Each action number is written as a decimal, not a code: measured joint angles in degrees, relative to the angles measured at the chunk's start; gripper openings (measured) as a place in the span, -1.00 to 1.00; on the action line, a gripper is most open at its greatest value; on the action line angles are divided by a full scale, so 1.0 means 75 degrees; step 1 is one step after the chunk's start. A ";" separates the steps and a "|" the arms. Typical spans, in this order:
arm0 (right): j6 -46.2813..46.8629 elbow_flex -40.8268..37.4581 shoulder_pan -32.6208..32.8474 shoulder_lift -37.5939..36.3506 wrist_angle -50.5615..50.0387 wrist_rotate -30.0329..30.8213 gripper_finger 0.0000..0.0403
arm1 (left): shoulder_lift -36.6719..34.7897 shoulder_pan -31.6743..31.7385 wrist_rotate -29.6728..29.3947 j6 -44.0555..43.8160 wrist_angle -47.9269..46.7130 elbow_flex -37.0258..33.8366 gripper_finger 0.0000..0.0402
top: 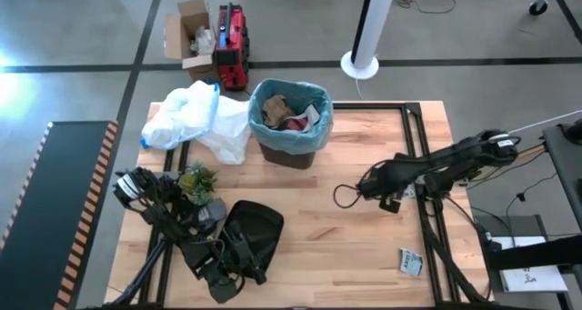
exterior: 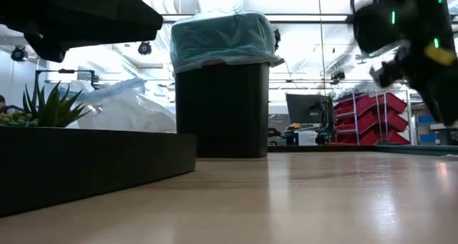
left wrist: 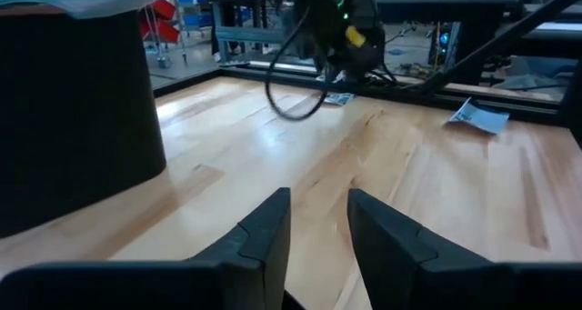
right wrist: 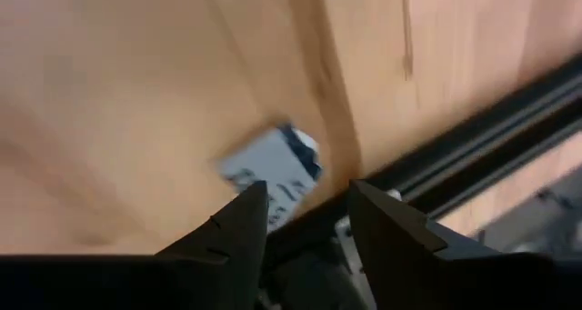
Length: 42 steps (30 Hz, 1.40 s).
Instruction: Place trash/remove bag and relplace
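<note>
grey polished floor with dark lines surrounds the light wooden table (top: 364,246) in the high view. near the far edge of the table stands the dark bin (top: 291,124), lined with the thin light-blue plastic bag (top: 323,119) folded over its rim. inside it lie crumpled brown paper pieces (top: 275,108) and a white wrapper. just beside the bin, on its left, lies a white translucent plastic bag (top: 195,119). a small green plant in a dark pot (top: 198,185) stands near the left arm. the left gripper (top: 238,255) is held above the near left part of the table. the right gripper (top: 377,187) hangs above the right half of the table, well apart from the bin. a small white and grey printed packet (top: 411,262) lies near the near right corner.

from the low view, the bin (exterior: 222,108) stands upright in the middle with the blue bag (exterior: 222,36) over its top, and the white bag (exterior: 129,108) lies beside it. the plant (exterior: 43,104) shows at the left.

in the left wrist view, the left gripper (left wrist: 318,233) has its fingers close to each other with a narrow gap, holding nothing, above bare wood. the bin (left wrist: 77,110) is near it. another printed packet (left wrist: 479,116) lies farther on the table.

in the right wrist view, the right gripper (right wrist: 305,233) points down at the table with a narrow gap between its fingers and nothing between them. a white printed packet (right wrist: 268,174) lies on the wood just beyond the fingertips, beside the black table frame (right wrist: 473,165).
</note>
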 joint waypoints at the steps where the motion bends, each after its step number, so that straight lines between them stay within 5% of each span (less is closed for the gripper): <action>1: -0.0226 -0.0110 -0.0257 0.0161 0.0035 0.0046 -0.34 | 0.0000 0.0019 0.0000 0.0001 -0.0019 -0.0001 -0.51; 7: -0.0679 -0.0032 -0.1143 0.0850 0.0723 0.0016 -0.53 | 0.0017 0.0092 0.0019 -0.0035 -0.0053 0.0000 -0.48; 17: -0.1643 -0.0010 -0.1441 0.2548 0.0721 -0.0242 -0.97 | 0.0497 0.0135 0.0055 -0.0095 0.0307 0.0083 -0.51; 24: -0.1576 0.0039 -0.1364 0.3214 0.0914 -0.0772 -0.97 | 0.0823 0.0153 0.0073 0.0083 0.0311 0.0398 -0.59; 42: 0.0255 0.2918 0.2272 0.2206 0.2551 -0.1132 -0.97 | 0.0889 0.0223 0.0078 0.0355 0.0320 0.0626 -0.55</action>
